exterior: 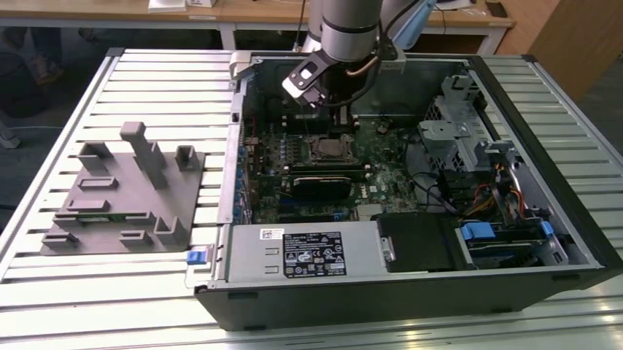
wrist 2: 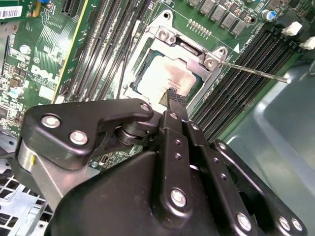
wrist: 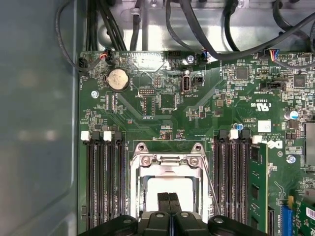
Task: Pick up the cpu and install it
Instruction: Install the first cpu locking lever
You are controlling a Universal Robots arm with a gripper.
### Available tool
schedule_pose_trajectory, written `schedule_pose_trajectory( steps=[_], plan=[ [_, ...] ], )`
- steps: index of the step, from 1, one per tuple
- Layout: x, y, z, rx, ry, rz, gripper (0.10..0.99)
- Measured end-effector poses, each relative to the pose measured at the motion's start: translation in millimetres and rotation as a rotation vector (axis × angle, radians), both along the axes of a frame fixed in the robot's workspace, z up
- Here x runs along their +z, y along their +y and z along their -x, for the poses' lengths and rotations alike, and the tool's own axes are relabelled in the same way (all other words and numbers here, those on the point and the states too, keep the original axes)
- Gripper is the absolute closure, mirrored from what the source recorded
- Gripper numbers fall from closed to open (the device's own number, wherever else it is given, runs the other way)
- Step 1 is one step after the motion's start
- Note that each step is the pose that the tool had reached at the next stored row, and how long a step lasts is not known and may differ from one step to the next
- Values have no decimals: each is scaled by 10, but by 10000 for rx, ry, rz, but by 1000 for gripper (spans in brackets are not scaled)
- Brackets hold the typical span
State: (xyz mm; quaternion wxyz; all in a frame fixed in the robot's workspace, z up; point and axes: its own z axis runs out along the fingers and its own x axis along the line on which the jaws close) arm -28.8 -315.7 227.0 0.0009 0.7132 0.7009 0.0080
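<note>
In the exterior view one arm (exterior: 348, 29) reached down into one open computer case (exterior: 409, 295) lying on a slatted table (exterior: 127, 306). One grey tray (exterior: 107, 211) sat on the table towards the exterior view's left, well apart from the case. Inside the case the cpu (exterior: 329, 149) lay flat in the motherboard's socket, directly below the arm's lower end. One silver power supply box (exterior: 302, 251) filled the near corner of the case.

In the second wrist view the one gripper (wrist 2: 172, 96) hung over the socket with its two fingers (wrist 2: 173, 105) pressed together and nothing held between them. The tips were at the edge of the cpu's silvery top; whether they touched it could not be told. The cpu sat inside the metal socket frame (wrist 2: 167, 37), whose lid lay flat. One thin lever rod (wrist 2: 256, 72) stuck out sideways from the frame across the black memory slots (wrist 2: 236, 81).

In the first wrist view the closed fingers overlapped the cpu's pale face, hiding part of it. Two banks of memory slots flanked the socket, one on each side. One green memory stick (wrist: 256, 182) stood beyond one bank. One coin cell (wrist: 117, 78) lay on the board, and several black cables (wrist: 231, 29) ran along the case wall beyond the board's edge.
</note>
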Motion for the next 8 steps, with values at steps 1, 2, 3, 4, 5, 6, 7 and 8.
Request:
schedule_pose_trajectory(
  steps=[1, 2, 3, 4, 5, 6, 7, 8],
  plan=[
    [7, 0, 0, 0, 0, 0, 980],
    [16, 0, 0, 0, 0, -1, 980],
    [26, 0, 0, 0, 0, 0, 980],
    [33, 0, 0, 0, 0, 0, 980],
    [39, 0, 0, 0, 0, 0, 980],
    [45, 0, 0, 0, 0, 1, 980],
    [51, 0, 0, 0, 1, 1, 980],
    [58, 0, 0, 0, 1, 1, 980]
  ],
)
